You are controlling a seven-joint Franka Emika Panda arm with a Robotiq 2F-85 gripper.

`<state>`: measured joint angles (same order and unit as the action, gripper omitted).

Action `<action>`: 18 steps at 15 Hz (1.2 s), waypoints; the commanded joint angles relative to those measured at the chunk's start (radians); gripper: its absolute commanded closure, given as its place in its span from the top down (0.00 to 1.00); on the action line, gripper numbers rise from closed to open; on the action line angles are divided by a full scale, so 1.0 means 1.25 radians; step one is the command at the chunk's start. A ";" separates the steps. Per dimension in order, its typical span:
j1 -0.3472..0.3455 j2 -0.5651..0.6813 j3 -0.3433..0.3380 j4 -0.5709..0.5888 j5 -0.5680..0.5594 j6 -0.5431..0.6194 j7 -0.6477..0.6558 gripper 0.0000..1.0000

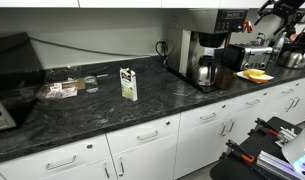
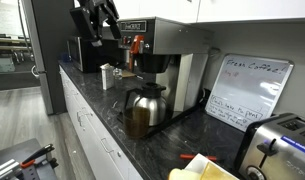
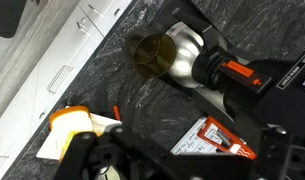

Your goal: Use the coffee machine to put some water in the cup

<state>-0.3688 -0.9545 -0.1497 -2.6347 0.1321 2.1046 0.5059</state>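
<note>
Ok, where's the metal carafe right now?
In both exterior views the metal carafe stands on the dark countertop at the foot of the coffee machine, with the toaster further along.

I can read only the heading "Fresh Coffee!" for certain: the whiteboard point(image 2: 247, 90) leaning at the back edge of the worktop point(image 2: 92, 105) otherwise bears handwriting too small to make out.

A dark marbled counter point(image 1: 92, 115) carries 1 upright carton point(image 1: 128, 83) near its middle. At the carton's 9 o'clock lie small packets point(image 1: 60, 89). At its 3 o'clock stands the coffee machine point(image 1: 207, 45), and farther that way lies a yellow stack point(image 1: 255, 75).
</note>
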 commanded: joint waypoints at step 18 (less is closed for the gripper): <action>-0.034 0.000 -0.010 -0.024 0.067 0.037 0.027 1.00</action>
<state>-0.3820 -0.9565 -0.1627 -2.6530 0.1727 2.1303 0.5219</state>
